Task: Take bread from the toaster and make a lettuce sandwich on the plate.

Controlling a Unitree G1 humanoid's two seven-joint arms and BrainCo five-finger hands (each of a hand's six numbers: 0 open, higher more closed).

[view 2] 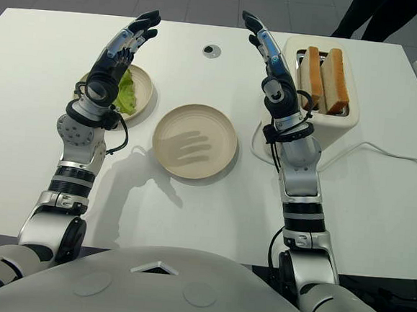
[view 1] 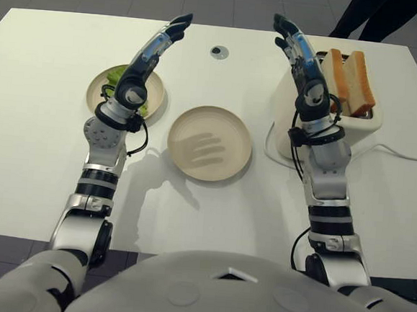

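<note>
The toaster [view 1: 362,126] stands on the white table [view 1: 44,129] at the right, with two slices of bread [view 1: 350,79] upright in its slots, side by side and leaning slightly; both slices are still in the toaster. The right hand [view 1: 297,54] is raised just to the left of the toaster, fingers stretched out straight and pointing away from the robot, holding nothing; the bread lies to the right of this hand, near it but apart from it. The right forearm overlaps the toaster's left edge in both views, and whether it touches the casing or merely passes in front cannot be told from here.

The plate [view 1: 232,132] sits in the middle of the table, between the two arms, with no food on it; a shadow of fingers falls across it. To its left is a smaller dish [view 1: 158,94] holding green lettuce [view 2: 129,92]. The left hand [view 2: 123,44] is held up over that dish, fingers likewise extended and released, grasping nothing; the lettuce lies below it.

A white cord [view 1: 411,154] runs from the toaster across the table to the right; a small round dark grommet [view 1: 219,52] is set in the table's far middle.
</note>
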